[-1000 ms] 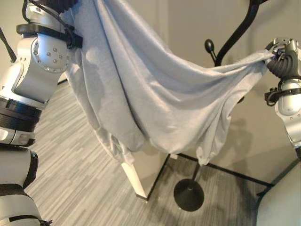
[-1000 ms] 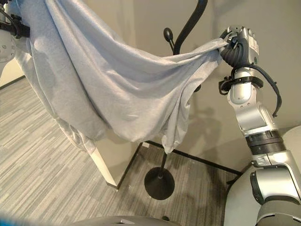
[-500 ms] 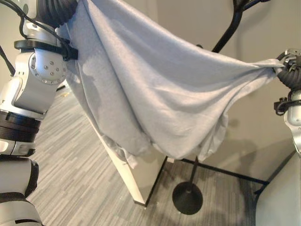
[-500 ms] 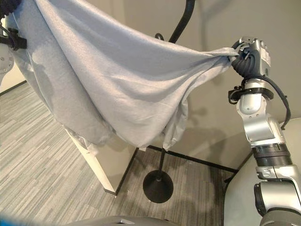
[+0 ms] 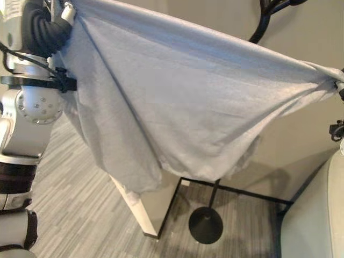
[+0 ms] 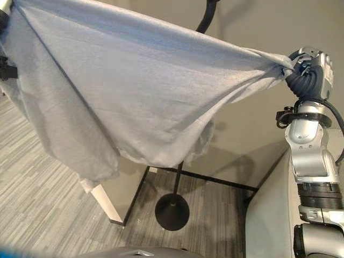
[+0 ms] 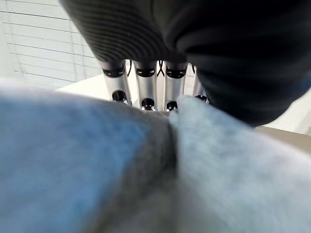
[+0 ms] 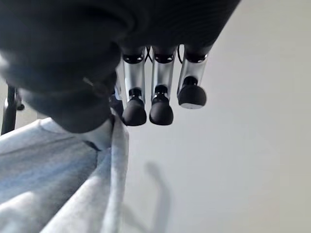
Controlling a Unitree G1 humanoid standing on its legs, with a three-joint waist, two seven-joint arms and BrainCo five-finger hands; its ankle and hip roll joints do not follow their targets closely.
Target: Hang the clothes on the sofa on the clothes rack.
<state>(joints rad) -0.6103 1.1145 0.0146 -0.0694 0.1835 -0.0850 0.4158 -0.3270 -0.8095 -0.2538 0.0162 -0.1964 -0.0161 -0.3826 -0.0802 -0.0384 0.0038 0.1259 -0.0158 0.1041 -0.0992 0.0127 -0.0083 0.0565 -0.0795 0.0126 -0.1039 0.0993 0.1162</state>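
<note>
Grey garment (image 5: 183, 107) stretched between pinching left hand (image 7: 146, 87) and right hand (image 6: 303, 67).

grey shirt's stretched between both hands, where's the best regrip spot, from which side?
Take the taut top hem of the grey shirt, probably from above: it runs straight between the left robot hand and right robot hand, while the lower cloth sags in loose folds before the black rack.

Even, soft indoor light falls without glare, the grey garment (image 5: 183, 102) casts a faint shadow on the beige wall (image 6: 258, 123), and the left wrist view blurs the cloth close up.
</note>
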